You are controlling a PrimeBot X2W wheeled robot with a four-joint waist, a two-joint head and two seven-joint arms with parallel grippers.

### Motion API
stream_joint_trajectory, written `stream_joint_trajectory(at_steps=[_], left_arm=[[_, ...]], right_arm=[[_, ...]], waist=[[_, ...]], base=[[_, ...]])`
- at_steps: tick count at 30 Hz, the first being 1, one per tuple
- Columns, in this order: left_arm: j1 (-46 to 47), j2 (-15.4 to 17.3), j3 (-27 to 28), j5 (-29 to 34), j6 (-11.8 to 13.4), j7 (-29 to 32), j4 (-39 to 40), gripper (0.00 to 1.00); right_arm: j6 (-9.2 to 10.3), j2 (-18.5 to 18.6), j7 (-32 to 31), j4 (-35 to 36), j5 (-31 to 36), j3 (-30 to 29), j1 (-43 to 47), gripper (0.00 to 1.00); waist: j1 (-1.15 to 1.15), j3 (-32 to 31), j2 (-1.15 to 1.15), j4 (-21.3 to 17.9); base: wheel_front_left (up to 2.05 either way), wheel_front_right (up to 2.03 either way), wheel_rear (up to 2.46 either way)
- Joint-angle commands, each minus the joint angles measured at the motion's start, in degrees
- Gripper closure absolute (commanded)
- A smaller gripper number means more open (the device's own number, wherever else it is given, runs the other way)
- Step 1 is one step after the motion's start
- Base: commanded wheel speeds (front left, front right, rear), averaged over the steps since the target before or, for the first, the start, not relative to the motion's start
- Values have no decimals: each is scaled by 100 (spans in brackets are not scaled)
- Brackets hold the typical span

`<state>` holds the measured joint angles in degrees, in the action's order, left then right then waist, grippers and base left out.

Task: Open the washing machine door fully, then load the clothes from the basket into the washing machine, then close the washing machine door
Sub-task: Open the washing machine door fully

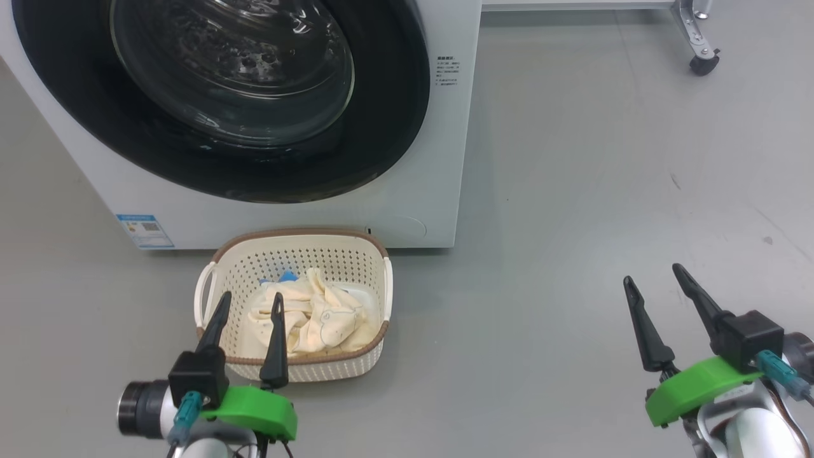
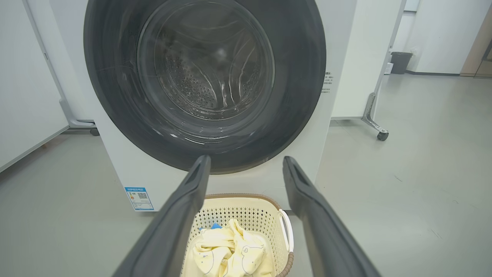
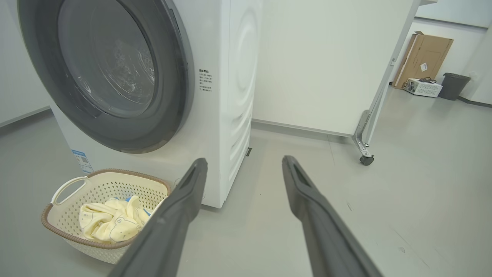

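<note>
The washing machine (image 1: pixel 445 159) stands at the upper left, and the washing machine door (image 1: pixel 394 114) lies shut against its front. On the floor before it sits the basket (image 1: pixel 356 254), holding the cream-yellow clothes (image 1: pixel 318 318) with a bit of blue trim. My left gripper (image 1: pixel 252 299) hovers open over the basket's near edge, nothing between its fingers. In the left wrist view the left gripper (image 2: pixel 246 158) points at the door (image 2: pixel 300 77) above the basket (image 2: pixel 246 204). Far to the right, my right gripper (image 1: pixel 653 275) is open over bare floor. The right wrist view has the right gripper (image 3: pixel 245 159) aimed past the machine's corner (image 3: pixel 238 77).
A white wheeled partition stands behind and right of the machine, its caster (image 1: pixel 704 63) on the floor. Further back are a cardboard box (image 3: pixel 423 57), a white device (image 3: pixel 422 87) and a dark bin (image 3: pixel 455 85). Grey floor stretches out to the right.
</note>
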<state>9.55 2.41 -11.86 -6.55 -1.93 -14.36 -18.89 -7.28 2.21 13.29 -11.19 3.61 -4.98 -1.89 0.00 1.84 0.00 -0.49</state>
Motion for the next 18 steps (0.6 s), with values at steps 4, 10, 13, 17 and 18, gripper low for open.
stream_joint_trajectory(at_steps=[4, 10, 13, 17, 18], left_arm=[[273, 78, 185, 87, 41, -63, 229, 0], [307, 74, 166, 104, 64, -63, 296, 0], [337, 71, 155, 101, 78, -63, 348, 0], [385, 66, 141, 88, 96, -63, 420, 0], [404, 65, 132, 86, 98, -63, 437, 0]], right_arm=[[-21, 66, 74, 197, -18, 110, -317, 0], [-21, 66, 70, 207, -59, 67, -389, 0], [-21, 66, 65, 199, -209, 18, -452, 0], [-21, 66, 25, 120, -786, -58, -625, 0], [-21, 66, 19, 105, -956, -87, -686, 0]], waist=[[0, 45, 0, 8], [0, 149, 0, 29], [0, 234, 0, 48], [0, 379, 0, 70], [0, 428, 0, 81]], base=[[0, 0, 0], [0, 0, 0], [0, 0, 0], [0, 0, 0], [0, 0, 0]])
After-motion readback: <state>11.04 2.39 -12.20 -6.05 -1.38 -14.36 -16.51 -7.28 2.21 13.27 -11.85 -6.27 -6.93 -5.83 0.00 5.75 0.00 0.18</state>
